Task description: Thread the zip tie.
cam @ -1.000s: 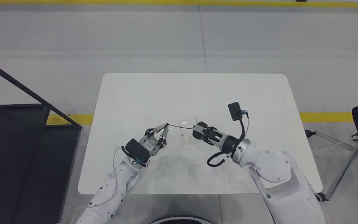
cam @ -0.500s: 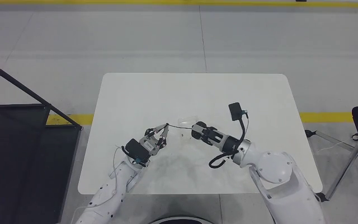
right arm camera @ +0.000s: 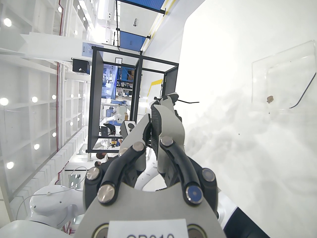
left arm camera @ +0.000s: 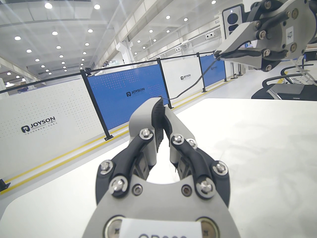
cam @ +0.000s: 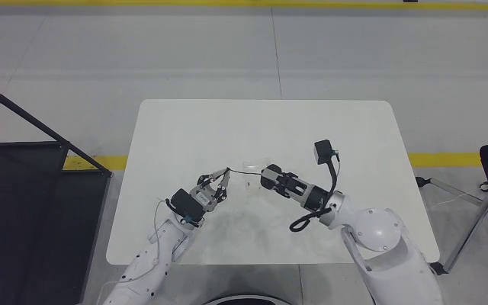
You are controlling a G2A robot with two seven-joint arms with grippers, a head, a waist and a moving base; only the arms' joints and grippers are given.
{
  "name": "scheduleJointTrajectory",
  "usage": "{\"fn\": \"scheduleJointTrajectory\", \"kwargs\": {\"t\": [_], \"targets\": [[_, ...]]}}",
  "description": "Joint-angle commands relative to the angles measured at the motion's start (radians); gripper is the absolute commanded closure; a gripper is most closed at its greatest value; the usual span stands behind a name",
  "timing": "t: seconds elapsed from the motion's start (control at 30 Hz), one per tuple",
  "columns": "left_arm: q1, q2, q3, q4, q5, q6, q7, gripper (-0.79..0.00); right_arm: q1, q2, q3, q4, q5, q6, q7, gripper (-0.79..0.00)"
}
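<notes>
A white surface [cam: 343,137] seen from above, with two robot arms meeting near its middle, towards the robot's side. The left tool [cam: 225,174] and the right tool [cam: 261,176] face each other, tips apart, and a thin black zip tie [cam: 244,173] runs between them, held above the surface. Each tool is pinched narrow on one end of the tie. In the left wrist view the left tool [left arm camera: 161,104] has its ridged pads pressed together on the zip tie [left arm camera: 193,82], which rises in a slack curve to the closed tips of the right tool [left arm camera: 219,55] farther off. In the right wrist view the right tool [right arm camera: 162,101] is likewise clamped, and a short end of the zip tie [right arm camera: 189,102] pokes out past its tips (slightly kinked at its tip). Just beyond the tie, on the side away from the robot, a clear tray [cam: 255,163] lies flat on the surface. The right wrist view shows the clear tray [right arm camera: 279,58] holding a thin curved black strand [right arm camera: 302,94] and a small brown speck [right arm camera: 270,99].
</notes>
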Motion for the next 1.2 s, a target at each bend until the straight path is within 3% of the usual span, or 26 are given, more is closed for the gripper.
{"fn": "scheduleJointTrajectory", "kwargs": {"t": [0.0,0.67,1.17], "targets": [[0.000,0.000,0.000,0.000,0.000,0.000,0.000,0.000,0.001,0.000,-0.001,0.002,0.003,-0.003,-0.001,0.000],[0.000,0.000,0.000,0.000,0.000,0.000,0.000,0.000,-0.002,-0.005,-0.001,0.021,0.041,-0.082,-0.013,0.000],[0.020,0.001,-0.009,-0.037,-0.020,-0.008,-0.012,0.000,0.026,-0.005,-0.032,0.012,-0.041,0.030,-0.014,0.000]]}}
